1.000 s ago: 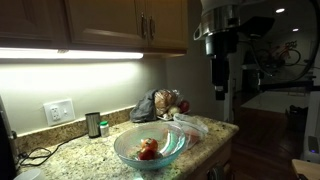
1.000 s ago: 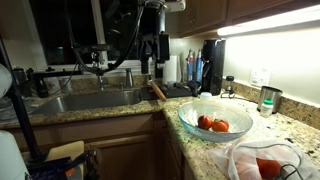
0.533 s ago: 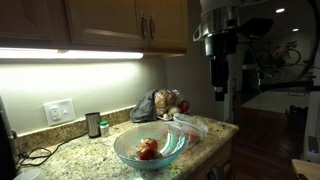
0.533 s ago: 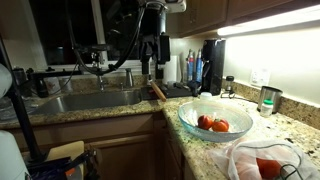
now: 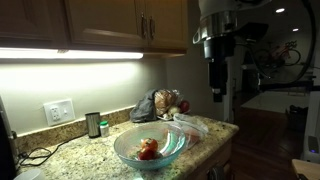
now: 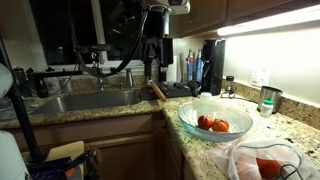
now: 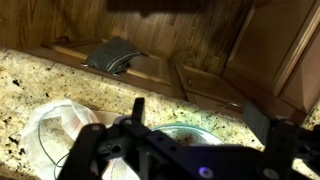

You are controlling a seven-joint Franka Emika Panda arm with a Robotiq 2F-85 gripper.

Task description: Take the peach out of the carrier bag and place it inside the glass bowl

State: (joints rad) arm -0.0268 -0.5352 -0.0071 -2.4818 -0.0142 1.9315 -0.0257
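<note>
In an exterior view the dark Robotiq gripper [image 5: 217,93] is seen hanging high above the speckled granite countertop [image 5: 80,152], level with the underside of the wooden wall cabinets [image 5: 110,22], pointed straight down and touching nothing. In the wrist view its two dark fingers [image 7: 92,150] are shown set well apart, with nothing caught between them. The wide clear glass bowl [image 5: 176,150] is spotted on the counter, lower and at about seven o'clock from the gripper. In an exterior view two red round fruits [image 6: 211,124] are made out inside it, side by side. The crumpled clear plastic carrier bag [image 6: 245,155] is found just beside the bowl, at about four o'clock from it in that view. The reddish round peach [image 6: 268,167] is seen lying inside the bag, not in the bowl. In the wrist view the bag is shown pale at nine o'clock from the bowl's rim, and a grey folded cloth [image 7: 113,55] is noted at about eleven o'clock, well apart. The steel sink [image 6: 85,102] is placed at nine o'clock from the bowl.
</note>
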